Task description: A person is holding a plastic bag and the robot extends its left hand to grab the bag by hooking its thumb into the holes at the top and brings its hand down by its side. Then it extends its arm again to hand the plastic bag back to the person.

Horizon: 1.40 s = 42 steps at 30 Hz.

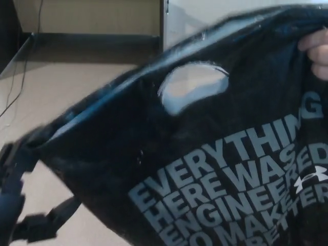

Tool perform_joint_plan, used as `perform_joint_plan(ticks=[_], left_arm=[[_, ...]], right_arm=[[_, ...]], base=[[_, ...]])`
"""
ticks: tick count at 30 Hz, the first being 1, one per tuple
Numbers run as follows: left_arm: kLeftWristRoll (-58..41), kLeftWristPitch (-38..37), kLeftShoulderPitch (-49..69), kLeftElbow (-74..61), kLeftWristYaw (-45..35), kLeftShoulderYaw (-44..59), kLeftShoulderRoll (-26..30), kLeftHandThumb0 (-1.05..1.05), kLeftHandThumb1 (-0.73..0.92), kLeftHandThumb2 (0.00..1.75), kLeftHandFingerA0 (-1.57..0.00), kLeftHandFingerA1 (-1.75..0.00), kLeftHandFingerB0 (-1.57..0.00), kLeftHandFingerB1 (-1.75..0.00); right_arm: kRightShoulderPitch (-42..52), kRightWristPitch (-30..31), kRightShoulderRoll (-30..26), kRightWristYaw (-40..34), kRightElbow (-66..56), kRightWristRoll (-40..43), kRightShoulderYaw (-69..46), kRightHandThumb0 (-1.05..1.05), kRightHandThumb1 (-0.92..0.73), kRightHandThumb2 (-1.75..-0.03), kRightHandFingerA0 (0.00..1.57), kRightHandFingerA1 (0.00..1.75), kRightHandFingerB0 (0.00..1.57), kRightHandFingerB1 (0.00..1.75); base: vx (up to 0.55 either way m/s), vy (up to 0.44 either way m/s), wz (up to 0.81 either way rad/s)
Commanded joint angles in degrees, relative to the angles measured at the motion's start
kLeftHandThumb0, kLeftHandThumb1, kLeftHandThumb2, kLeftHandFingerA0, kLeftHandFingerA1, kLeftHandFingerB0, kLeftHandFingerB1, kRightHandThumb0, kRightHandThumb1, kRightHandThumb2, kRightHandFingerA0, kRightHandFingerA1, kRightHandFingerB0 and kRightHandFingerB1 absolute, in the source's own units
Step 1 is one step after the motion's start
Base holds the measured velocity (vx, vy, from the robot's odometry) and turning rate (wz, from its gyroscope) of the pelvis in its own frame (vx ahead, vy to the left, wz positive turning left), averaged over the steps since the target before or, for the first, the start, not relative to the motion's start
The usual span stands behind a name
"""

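A black plastic bag (215,169) with grey lettering fills most of the head view, tilted down to the left. Its oval handle hole (192,87) shows near the top edge. A person's fingers (315,51) hold the bag's top right corner. My left hand (18,205) is at the lower left, blurred, right by the bag's top left corner. Its fingers are spread, one (51,219) reaching under the bag's edge, and it holds nothing. It is well left of and below the handle hole. My right hand does not show.
Beige floor (61,97) lies behind the bag. A dark cable (18,87) runs along the left. A dark baseboard (92,41) and a grey partition edge (163,25) stand at the back.
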Motion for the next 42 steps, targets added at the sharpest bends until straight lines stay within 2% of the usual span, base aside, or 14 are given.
perform_joint_plan(ticks=[1, 6, 16, 17, 20, 21, 28, 29, 30, 31, 32, 34, 35, 42], left_arm=[[9.1, 19.6, -9.9, -33.1, -7.8, -0.4, -5.6, -0.56, 0.54, 0.58, -0.1, -0.31, -0.12, -0.24], [9.7, 20.7, -11.7, -38.2, -9.2, -1.5, -7.6, -0.58, 0.39, 0.78, 0.0, -0.38, -0.07, -0.3], [9.9, 26.7, -17.4, -43.3, -12.3, -1.8, -9.3, -0.64, 0.45, 0.75, -0.08, -0.38, -0.06, -0.28], [9.7, 27.3, -17.7, -43.6, -12.2, -1.6, -9.6, -0.34, 0.37, 0.93, 0.0, -0.48, 0.0, -0.49], [8.7, 28.3, -19.2, -43.3, -11.6, -0.3, -9.9, -0.34, 0.36, 0.92, 0.0, -0.48, 0.0, -0.49], [8.1, 28.8, -19.6, -43.2, -11.5, 0.4, -9.8, -0.62, 0.45, 0.75, -0.12, -0.42, -0.06, -0.26], [0.6, 34.5, -21.4, -46.4, -12.9, 5.9, -9.0, -0.52, 0.39, 0.8, -0.01, -0.39, 0.0, -0.28], [0.6, 35.4, -21.5, -47.3, -13.3, 6.0, -9.1, -0.53, 0.58, 0.57, -0.29, -0.34, -0.03, -0.23], [0.6, 36.7, -21.5, -48.3, -13.8, 6.0, -9.3, -0.53, 0.58, 0.57, -0.29, -0.34, -0.03, -0.23], [2.9, 38.8, -22.2, -49.9, -14.5, 4.7, -10.2, -0.56, 0.57, 0.58, -0.47, -0.42, -0.01, -0.2], [3.8, 39.2, -23.2, -50.0, -14.8, 3.8, -10.3, -0.55, 0.56, 0.56, -0.26, -0.34, -0.03, -0.23], [4.5, 38.2, -25.8, -47.8, -15.0, 2.9, -9.4, -0.53, 0.54, 0.59, -0.17, -0.31, -0.07, -0.21], [6.7, 37.7, -27.2, -46.3, -14.8, 2.3, -9.1, -0.33, 0.37, 0.93, 0.0, -0.47, 0.0, -0.49], [11.0, 38.7, -32.5, -39.0, -16.1, -1.1, -7.4, -0.32, 0.32, 0.88, 0.0, -0.48, 0.0, -0.48]], right_arm=[[-1.5, 0.5, -1.8, 0.6, -0.9, 0.6, -0.7, -0.39, -0.71, -0.61, 0.62, 0.49, 0.35, 0.33], [-1.1, 0.3, -1.9, 0.8, -0.7, 0.7, -0.8, -0.37, -0.71, -0.61, 0.63, 0.49, 0.35, 0.33], [-0.3, 0.1, -1.4, 1.0, -0.3, 1.2, -1.0, -0.36, -0.71, -0.6, 0.64, 0.5, 0.35, 0.34], [0.2, -0.2, -1.5, 1.0, -0.5, 1.0, -0.9, -0.37, -0.71, -0.6, 0.64, 0.5, 0.35, 0.34], [0.2, 0.1, -1.5, 1.4, -0.8, 1.3, -1.0, -0.39, -0.71, -0.61, 0.64, 0.49, 0.36, 0.33], [0.2, -0.1, -1.4, 1.4, -0.6, 1.3, -1.0, -0.38, -0.71, -0.61, 0.64, 0.5, 0.36, 0.34], [-0.1, 0.0, -1.4, 1.0, 0.0, 0.8, -0.7, -0.36, -0.7, -0.6, 0.65, 0.5, 0.37, 0.35], [0.2, -0.1, -1.4, 0.9, -0.1, 0.8, -0.8, -0.37, -0.7, -0.6, 0.64, 0.51, 0.38, 0.35], [0.6, -0.3, -1.4, 0.9, -0.2, 0.9, -0.8, -0.37, -0.7, -0.6, 0.64, 0.51, 0.38, 0.35], [0.8, -0.4, -1.5, 1.0, -0.2, 1.0, -0.9, -0.38, -0.7, -0.6, 0.64, 0.51, 0.38, 0.35], [0.9, -0.4, -1.5, 1.0, -0.2, 1.1, -1.0, -0.37, -0.7, -0.6, 0.65, 0.51, 0.38, 0.35], [0.7, -0.2, -1.5, 0.5, -0.2, 0.8, -0.8, -0.37, -0.7, -0.6, 0.66, 0.5, 0.38, 0.35], [0.7, 0.0, -1.5, 0.3, -0.2, 0.6, -0.8, -0.37, -0.7, -0.6, 0.65, 0.5, 0.39, 0.35], [-0.5, 0.4, -1.4, 0.9, -0.5, 1.2, -1.3, -0.36, -0.69, -0.6, 0.64, 0.5, 0.39, 0.35]], base=[[0.0, 0.0, 0.0], [0.0, 0.0, 0.0], [0.0, 0.0, 0.0], [0.0, 0.0, 0.0], [0.0, 0.0, 0.0], [0.0, 0.0, 0.0], [0.0, 0.0, 0.0], [0.0, 0.0, 0.0], [0.0, 0.0, 0.0], [0.0, 0.0, 0.0], [0.0, 0.0, 0.0], [0.0, 0.0, 0.0], [0.0, 0.0, 0.0], [0.0, 0.0, 0.0]])
